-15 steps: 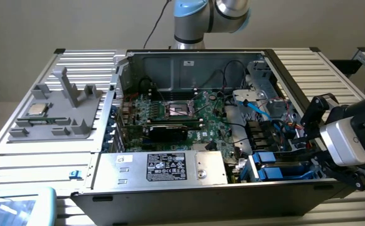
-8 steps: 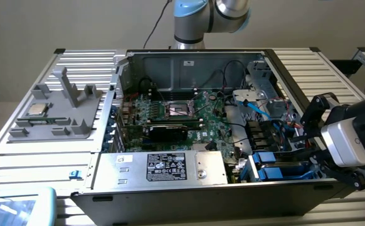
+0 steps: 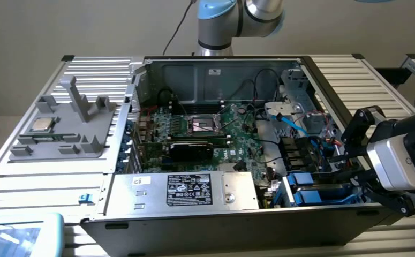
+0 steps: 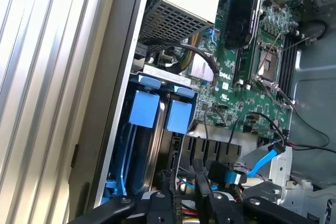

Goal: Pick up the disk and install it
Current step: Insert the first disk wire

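**Mia:** Where is the disk?

**Tom:** The disk (image 4: 143, 110) stands on its edge in a slot, right by the case wall (image 4: 118, 77). A second blue one (image 4: 179, 117) sits just beside it.

**Mia:** And the gripper?

**Tom:** The gripper (image 4: 184, 178) hangs at the near end of that slot. Its jaws are a little way apart, and I see nothing between them.

**Mia:** Which way is the disk from the jaws?

**Tom:** It is in front of them and a bit off to one side, the side where the case wall is. It is not between the jaws. The second blue one is closer to being straight ahead.

**Mia:** Which way does its long side go?

**Tom:** Straight away from the jaws, I think. Its blue rail (image 4: 125, 156) starts close to the fingertips and runs out to the wide blue end.

**Mia:** So is it in?

**Tom:** It looks like it sits in its slot, but I can't tell if it is pushed all the way in
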Robot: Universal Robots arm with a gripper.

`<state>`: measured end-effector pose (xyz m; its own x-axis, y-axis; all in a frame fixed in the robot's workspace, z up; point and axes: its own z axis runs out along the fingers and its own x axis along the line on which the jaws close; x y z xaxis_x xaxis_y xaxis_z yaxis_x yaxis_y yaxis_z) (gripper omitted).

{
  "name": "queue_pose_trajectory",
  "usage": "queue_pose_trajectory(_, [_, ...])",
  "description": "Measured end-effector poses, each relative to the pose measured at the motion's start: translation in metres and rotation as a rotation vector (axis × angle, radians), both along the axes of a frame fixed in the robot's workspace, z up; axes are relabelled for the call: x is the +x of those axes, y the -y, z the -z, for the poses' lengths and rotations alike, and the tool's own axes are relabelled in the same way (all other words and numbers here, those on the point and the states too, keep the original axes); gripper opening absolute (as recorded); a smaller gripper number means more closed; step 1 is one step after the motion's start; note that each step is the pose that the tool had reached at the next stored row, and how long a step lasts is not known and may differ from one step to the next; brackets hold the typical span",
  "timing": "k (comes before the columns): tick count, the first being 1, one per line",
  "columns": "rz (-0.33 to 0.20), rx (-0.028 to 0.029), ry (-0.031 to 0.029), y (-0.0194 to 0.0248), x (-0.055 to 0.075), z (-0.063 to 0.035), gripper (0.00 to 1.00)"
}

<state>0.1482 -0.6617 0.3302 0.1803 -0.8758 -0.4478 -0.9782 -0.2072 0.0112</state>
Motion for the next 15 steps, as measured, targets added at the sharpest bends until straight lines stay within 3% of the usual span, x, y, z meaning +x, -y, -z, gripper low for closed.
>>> queue_pose_trajectory(2, [0.0,0.0005,-0.011,0.0002,0.0006,0.0002,0.18])
queue_pose_trajectory(6, [0.0,0.0005,-0.0307,0.0002,0.0008,0.0002,0.15])
queue_pose_trajectory(12, [0.0,-0.0016,-0.0314,0.0001,0.0009,-0.0014,0.15])
queue_pose_trajectory(13, [0.0,-0.0064,-0.0314,-0.0005,0.0009,-0.0037,0.15])
queue_pose_trajectory(15, [0.0,-0.0222,-0.0313,-0.0032,0.0009,-0.0087,0.15])
